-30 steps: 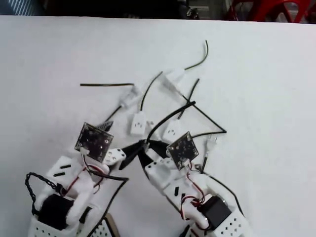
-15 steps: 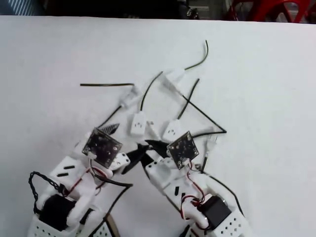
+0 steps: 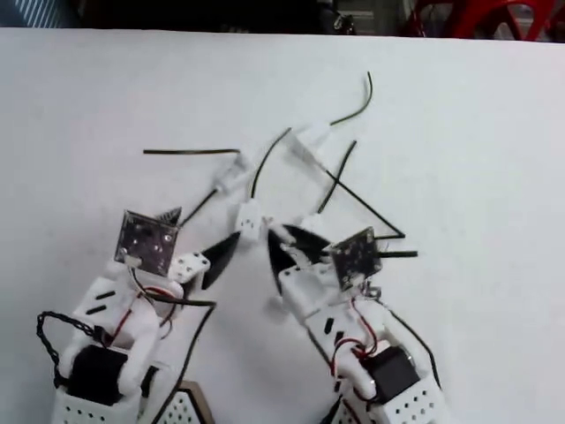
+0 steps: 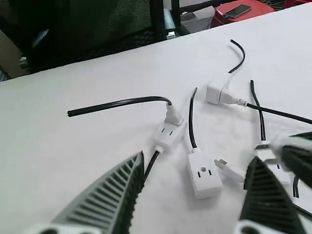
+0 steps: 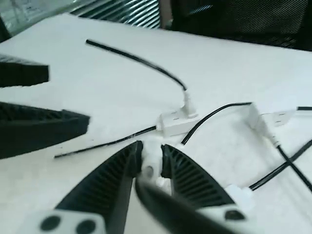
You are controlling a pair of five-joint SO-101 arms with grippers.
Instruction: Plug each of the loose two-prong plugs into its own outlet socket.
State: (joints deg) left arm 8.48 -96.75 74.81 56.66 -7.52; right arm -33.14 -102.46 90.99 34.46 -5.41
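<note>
White table (image 3: 477, 177), plug cluster a little past the two arms, near the middle.

Left gripper (image 4: 197, 160): jaws spread wide, holding nothing. They are low over the table and bracket a loose white socket (image 4: 202, 175), which lies flat with its slotted face up. Neither jaw touches it.

Right gripper (image 5: 152, 145): jaws closed on a small white piece at their tips, most likely the loose plug (image 4: 228, 167). That plug lies just beside the socket with its two prongs aimed toward it, not inserted.

Second white piece (image 3: 314, 221) is tight against the right arm's jaw; cannot tell plug or socket.

Farther out are two joined pairs, each a plug seated in a socket. The near pair (image 4: 170, 132) has short black cords running off both ends. The far pair (image 4: 218, 92) has a curled cord stub behind it.

Writing: print on the wrist circuit boards (image 3: 146, 241) is too small to read. Socket faces show only slots.

Room: the jaw tips of both arms crowd the same spot around the socket, with little gap between them. Black cords cross just beyond the right arm. Bare table spreads wide to either side and runs on to the far edge.
</note>
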